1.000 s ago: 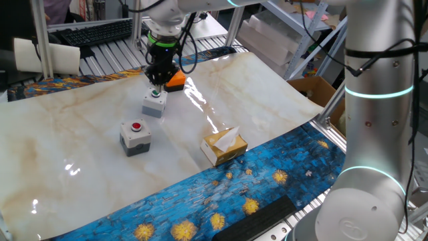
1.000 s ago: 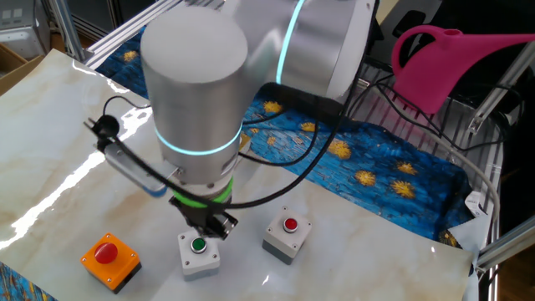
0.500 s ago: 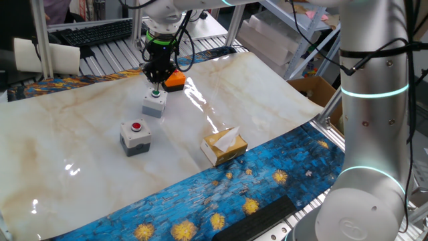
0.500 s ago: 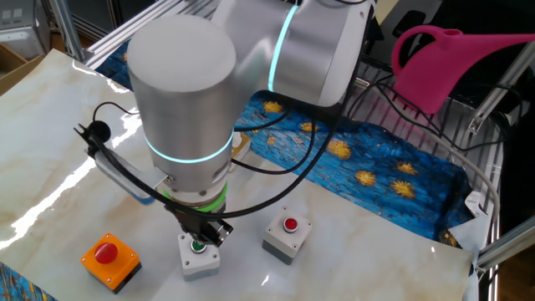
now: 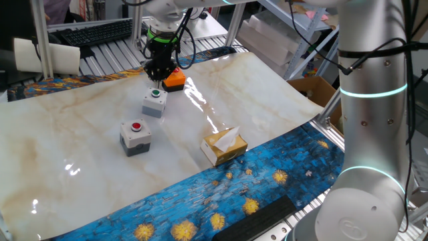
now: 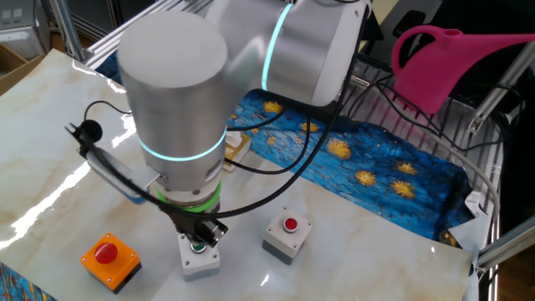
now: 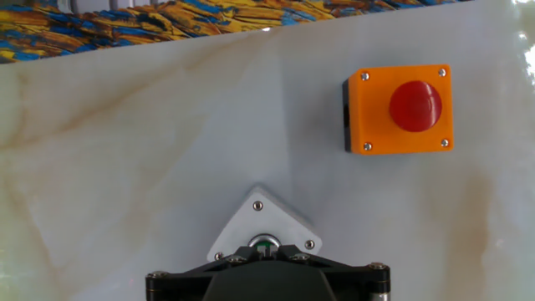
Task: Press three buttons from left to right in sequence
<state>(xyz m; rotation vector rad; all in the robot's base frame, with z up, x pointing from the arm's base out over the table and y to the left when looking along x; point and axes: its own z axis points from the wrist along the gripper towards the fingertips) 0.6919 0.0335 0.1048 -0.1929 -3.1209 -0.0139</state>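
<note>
Three button boxes stand in a row on the marble-patterned table [image 5: 80,154]. The grey box with a red button [image 5: 135,136] is nearest, the grey box with a green button [image 5: 154,102] is in the middle, and the orange box with a red button [image 5: 175,80] is farthest. My gripper [image 5: 156,77] hangs just above the green button, fingertips shut together, holding nothing. In the hand view the green-button box [image 7: 266,224] lies right under the gripper [image 7: 266,249] and the orange box [image 7: 399,109] sits at the upper right. The other fixed view shows the orange box [image 6: 110,259], the green-button box [image 6: 199,257] and the red-button box [image 6: 287,235].
A tan tissue box [image 5: 224,146] stands on the table to the right of the buttons. A blue starry cloth [image 5: 221,194] runs along the table's front edge. A pink watering can [image 6: 451,63] sits on a rack beyond the table.
My gripper has drifted slightly toward the orange box. The boxes have not moved.
</note>
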